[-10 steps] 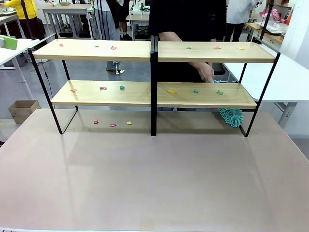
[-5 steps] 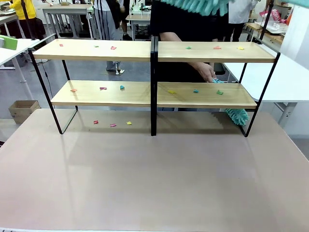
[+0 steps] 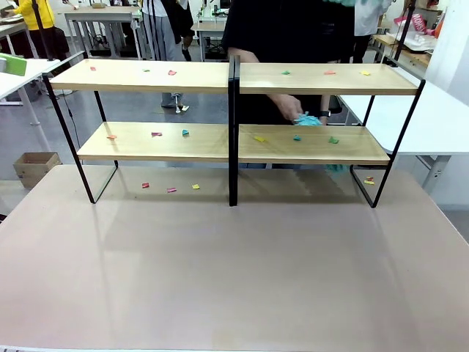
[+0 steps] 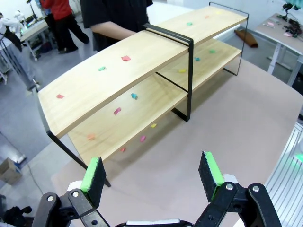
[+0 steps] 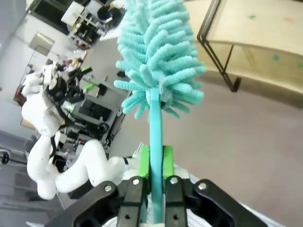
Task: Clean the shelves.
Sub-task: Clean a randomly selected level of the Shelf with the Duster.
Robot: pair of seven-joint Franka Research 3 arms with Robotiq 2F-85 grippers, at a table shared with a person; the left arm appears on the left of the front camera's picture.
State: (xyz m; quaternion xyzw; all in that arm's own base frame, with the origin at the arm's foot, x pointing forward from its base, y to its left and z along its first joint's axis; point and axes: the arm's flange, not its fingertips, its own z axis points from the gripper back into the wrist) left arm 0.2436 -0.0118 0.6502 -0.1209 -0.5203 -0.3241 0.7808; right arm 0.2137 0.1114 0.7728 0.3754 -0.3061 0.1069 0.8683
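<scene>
The shelves (image 3: 146, 76) stand across the far half of the table, two light wooden tiers on a black frame with a centre post (image 3: 232, 132). Small coloured scraps (image 3: 172, 72) lie on both tiers and on the table under them. My right gripper (image 5: 155, 163) is shut on the handle of a teal fluffy duster (image 5: 158, 52), which points up beside the right end of the shelves (image 5: 255, 33). My left gripper (image 4: 151, 172) hangs open above the table, facing the shelves (image 4: 128, 71). Behind the shelves, a person's hand (image 3: 287, 107) holds a second teal duster (image 3: 308, 119), its head reaching below the lower right board.
The pinkish table (image 3: 234, 279) is bare in front of the shelves. A few scraps (image 3: 171, 190) lie under the left bay and one scrap (image 3: 368, 180) lies by the right leg. White tables stand left and right, with a cardboard box (image 3: 33, 167) on the floor at left.
The person's duster moved left, away from the right leg, its head still below the lower right board. The teal duster seen at the front view's top edge has mostly moved out of the picture.
</scene>
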